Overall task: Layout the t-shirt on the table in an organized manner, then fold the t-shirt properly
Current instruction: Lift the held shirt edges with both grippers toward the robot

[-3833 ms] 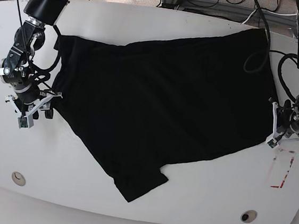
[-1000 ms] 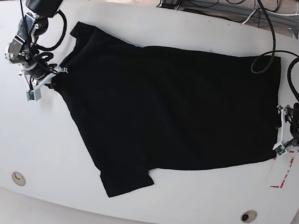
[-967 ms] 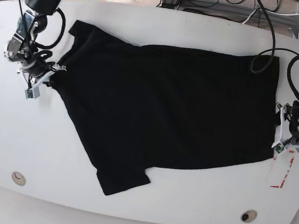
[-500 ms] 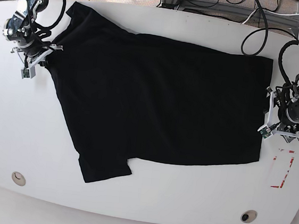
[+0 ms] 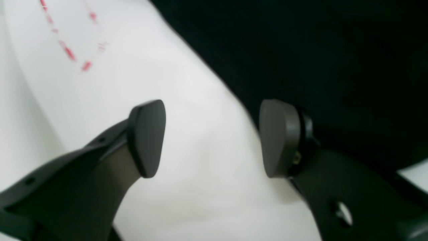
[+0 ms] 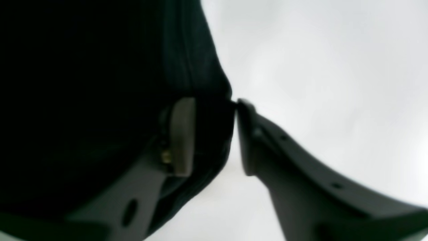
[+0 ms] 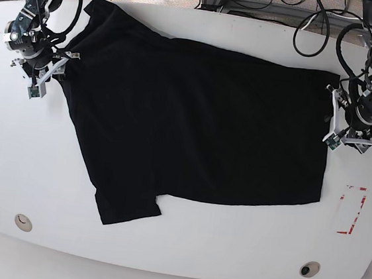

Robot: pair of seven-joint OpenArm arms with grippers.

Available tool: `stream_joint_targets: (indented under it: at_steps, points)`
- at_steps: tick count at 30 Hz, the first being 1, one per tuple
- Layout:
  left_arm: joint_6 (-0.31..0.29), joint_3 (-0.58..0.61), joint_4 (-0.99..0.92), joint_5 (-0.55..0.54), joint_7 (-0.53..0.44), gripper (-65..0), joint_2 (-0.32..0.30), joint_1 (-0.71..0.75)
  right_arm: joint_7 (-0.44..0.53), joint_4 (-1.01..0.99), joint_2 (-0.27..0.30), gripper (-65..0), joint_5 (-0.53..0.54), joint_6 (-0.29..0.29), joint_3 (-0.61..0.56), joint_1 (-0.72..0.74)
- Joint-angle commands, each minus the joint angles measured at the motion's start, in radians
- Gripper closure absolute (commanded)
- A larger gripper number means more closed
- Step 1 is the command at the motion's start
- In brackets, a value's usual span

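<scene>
— T-shirt (image 7: 201, 121) lies spread flat across the white bench (image 7: 181, 246).
— Left end effector (image 5: 210, 137) gapes empty beside its hem; right end effector (image 6: 214, 134) straddles cloth, slightly parted.

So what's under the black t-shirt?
Under the t-shirt lies the white table, bare all around its edges. Whatever sits on the tabletop beneath the cloth is covered and cannot be seen.
</scene>
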Motion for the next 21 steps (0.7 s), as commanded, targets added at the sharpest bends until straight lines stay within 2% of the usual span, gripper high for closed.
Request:
stream_joint_targets:
  at_steps: [1,4,7,13,21]
  points:
    - [0.004,-0.032,0.042,-0.002,-0.006,-40.8,0.005,0.033,0.009,0.062,0.017,-34.6,0.015,0.001,0.006,0.006]
    - [0.004,-0.070,0.064,-0.023,-0.006,-40.8,0.028,0.084,0.009,0.094,0.017,-40.4,0.018,0.001,0.006,0.004]
    - [0.004,-0.130,0.073,-0.086,-0.006,-40.8,0.040,0.136,0.009,0.115,0.016,-43.1,0.020,0.001,0.003,0.004]
    - [0.004,-0.233,0.070,-0.198,-0.006,-40.8,0.049,0.205,0.009,0.118,-0.001,-43.1,0.018,0.006,0.002,0.007]
    - [0.004,-0.254,0.065,-0.221,-0.006,-40.8,0.052,0.228,0.009,0.118,-0.009,-43.1,0.020,0.008,0.002,0.006]
